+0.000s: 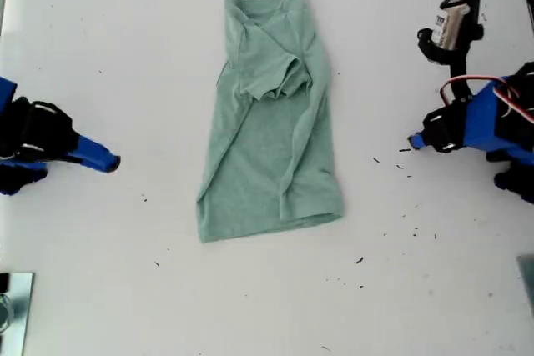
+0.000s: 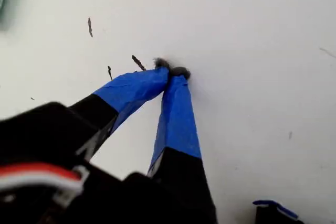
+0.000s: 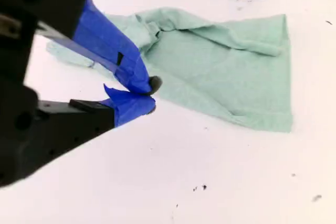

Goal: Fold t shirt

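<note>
A plain white table [image 1: 167, 306] fills every view, flecked with small dark specks [image 1: 360, 260], mostly toward the exterior view's right. The t shirt [image 1: 267, 147] lies flat at the middle of it, collar far and hem near, its sides turned in to a narrow strip and a sleeve bunched over the chest.

My first gripper [image 1: 413, 141] rests at the exterior view's right, well apart from the cloth, its blue tips pressed together on nothing. Its own wrist view catches only a blurred green sliver of the shirt at the frame edge.

My second gripper [image 1: 113, 162] sits at the exterior view's left, also clear of the shirt, its tips together and empty. Both arms are cut off by the exterior view's edges, as is a metallic object [image 1: 12, 310] at its near left corner, too cropped to identify.
</note>
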{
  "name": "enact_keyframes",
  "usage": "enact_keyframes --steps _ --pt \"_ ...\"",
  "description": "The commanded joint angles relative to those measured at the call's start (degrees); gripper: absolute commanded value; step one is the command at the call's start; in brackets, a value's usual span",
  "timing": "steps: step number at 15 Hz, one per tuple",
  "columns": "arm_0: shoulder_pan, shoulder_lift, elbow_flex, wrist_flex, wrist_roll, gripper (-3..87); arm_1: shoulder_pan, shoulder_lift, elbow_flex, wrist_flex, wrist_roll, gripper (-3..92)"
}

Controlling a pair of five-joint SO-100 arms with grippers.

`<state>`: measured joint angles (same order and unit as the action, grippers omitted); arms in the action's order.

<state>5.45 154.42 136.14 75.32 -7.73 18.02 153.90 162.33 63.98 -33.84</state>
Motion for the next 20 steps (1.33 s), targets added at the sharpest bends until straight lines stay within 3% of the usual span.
enact_keyframes --steps 1,4,9,13,16,17,18,20 --pt "5.5 -26.6 -35.6 8.2 0.3 -0.3 1.2 -0.5 0.7 -2.2 -0.8 1.0" --pt "7.6 -43.8 -52.7 13.3 3.3 22.1 0.6 -0.5 1.1 -2.5 -0.1 1.0" --pt "3.2 -53.9 -54.1 14.4 6.6 24.4 0.0 -0.5 1.2 -3.0 0.3 1.0" --pt "-2.5 -69.3 -49.9 7.8 9.9 26.4 -0.5 -0.3 1.4 -3.0 0.5 1.0" --pt "-4.2 -75.0 -44.6 -2.4 11.0 25.6 -1.3 -0.2 1.6 -3.2 1.0 1.0" --pt "-5.0 -76.3 -40.8 -6.9 11.1 20.0 -1.4 -0.1 1.6 -3.2 1.0 1.0" --pt "-5.4 -76.0 -36.9 -9.7 10.6 5.2 -1.4 0.2 1.8 -3.2 0.9 1.0" --pt "-5.8 -63.4 -29.5 -8.2 7.3 -0.1 -1.5 0.7 2.0 -3.2 0.8 1.0"
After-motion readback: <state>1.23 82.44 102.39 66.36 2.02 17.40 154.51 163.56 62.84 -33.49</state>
